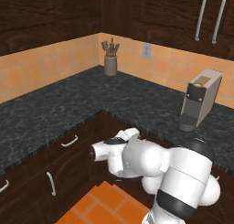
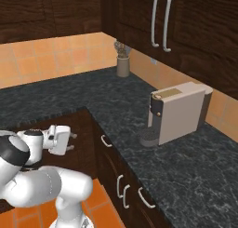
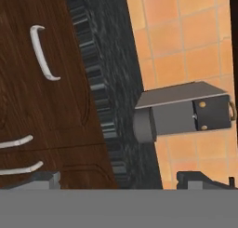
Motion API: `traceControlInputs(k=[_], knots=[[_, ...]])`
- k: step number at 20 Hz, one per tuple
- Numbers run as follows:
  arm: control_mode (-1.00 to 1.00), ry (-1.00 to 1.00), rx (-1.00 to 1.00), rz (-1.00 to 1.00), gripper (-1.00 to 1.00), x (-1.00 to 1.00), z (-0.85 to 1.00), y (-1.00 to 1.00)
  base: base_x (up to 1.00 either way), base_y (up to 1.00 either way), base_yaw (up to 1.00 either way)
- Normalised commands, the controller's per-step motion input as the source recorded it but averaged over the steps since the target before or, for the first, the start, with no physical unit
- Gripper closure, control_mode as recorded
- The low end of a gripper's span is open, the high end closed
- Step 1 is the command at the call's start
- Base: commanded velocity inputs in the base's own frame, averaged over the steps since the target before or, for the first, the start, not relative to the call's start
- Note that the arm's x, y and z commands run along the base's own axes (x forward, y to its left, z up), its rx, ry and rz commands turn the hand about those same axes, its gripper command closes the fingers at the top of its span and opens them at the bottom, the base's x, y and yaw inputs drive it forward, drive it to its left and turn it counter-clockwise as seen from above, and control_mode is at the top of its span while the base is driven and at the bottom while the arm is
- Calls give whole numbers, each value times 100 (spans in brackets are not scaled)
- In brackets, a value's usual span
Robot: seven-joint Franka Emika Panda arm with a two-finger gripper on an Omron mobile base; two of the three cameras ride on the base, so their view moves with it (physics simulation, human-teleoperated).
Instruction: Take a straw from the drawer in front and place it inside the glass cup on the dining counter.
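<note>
1. Far left, left base view: black speckled worktop (image 1: 55,104) runs along the orange tiled wall, with dark cabinet fronts below it. One front carries a small curved silver handle (image 1: 69,141); this looks like the drawer (image 1: 64,147), and it sits closed.
2. Back corner: utensil holder (image 1: 110,63) stands on the worktop against the tiles.
3. Centre: the white arm is folded low in the corner over the orange floor. Gripper (image 2: 72,142) points at the cabinet front in the right base view, near it, touching nothing I can make out.
4. Hand view: fingertips (image 3: 42,179) sit wide apart at the bottom, nothing between them. The view is rolled sideways.
5. Right: coffee machine (image 2: 176,111) stands on the worktop.
6. Upper right: tall cabinet doors with long vertical handles (image 2: 160,21).
</note>
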Motion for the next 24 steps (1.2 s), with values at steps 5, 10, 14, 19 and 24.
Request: traceControlInputs(k=[5,10,14,19,24], knots=[[-100,0,-3,0,-100,3,-7,-26,0,0,0],[-100,1,-4,0,-100,8,-7,-1,0,0,0],[-100,0,-4,0,-100,26,-14,-17,0,0,0],[-100,0,-3,0,-100,16,-16,-19,0,0,0],[-100,0,0,0,-100,19,-17,-9,0,0,0]])
